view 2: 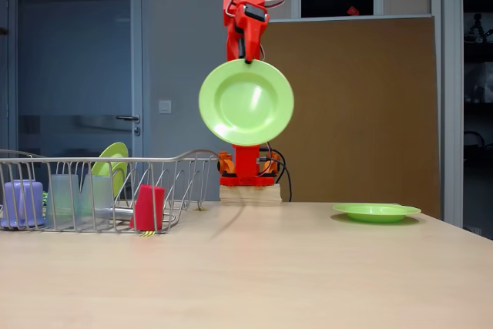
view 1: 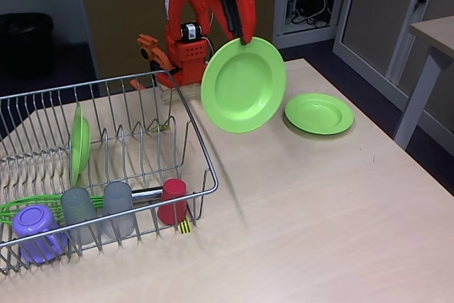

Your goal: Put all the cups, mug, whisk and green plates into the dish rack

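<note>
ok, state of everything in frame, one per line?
end effector: shut on held plate's rim
held plate: lifted, hanging on edge
plate on table: flat, right of the arm
plate in rack: upright between prongs
grey cups: in rack
red cup: in rack, front corner
mug: in rack
whisk: lying in rack
dish rack: on table

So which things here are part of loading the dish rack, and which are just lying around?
Job: held plate in gripper; plate on table; plate in dish rack; dish rack; grey cups; red cup; mug; whisk.
Lying about: side table; black bin.
</note>
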`<act>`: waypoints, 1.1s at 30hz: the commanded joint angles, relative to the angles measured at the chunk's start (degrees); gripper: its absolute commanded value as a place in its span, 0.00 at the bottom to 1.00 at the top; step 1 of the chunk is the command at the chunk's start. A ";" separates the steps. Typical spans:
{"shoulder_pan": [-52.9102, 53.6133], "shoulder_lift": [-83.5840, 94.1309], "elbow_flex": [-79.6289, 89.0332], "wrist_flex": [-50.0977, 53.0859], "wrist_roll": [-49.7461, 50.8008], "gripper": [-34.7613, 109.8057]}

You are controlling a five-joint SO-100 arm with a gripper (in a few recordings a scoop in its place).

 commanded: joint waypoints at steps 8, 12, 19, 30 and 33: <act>20.65 9.84 10.11 -5.80 -3.16 0.24; 26.89 10.90 13.97 -9.23 -0.88 0.24; 35.07 14.15 24.17 -16.70 6.59 0.24; 39.46 23.20 40.08 -23.73 13.54 0.24; 40.69 24.61 42.63 -24.96 14.33 0.24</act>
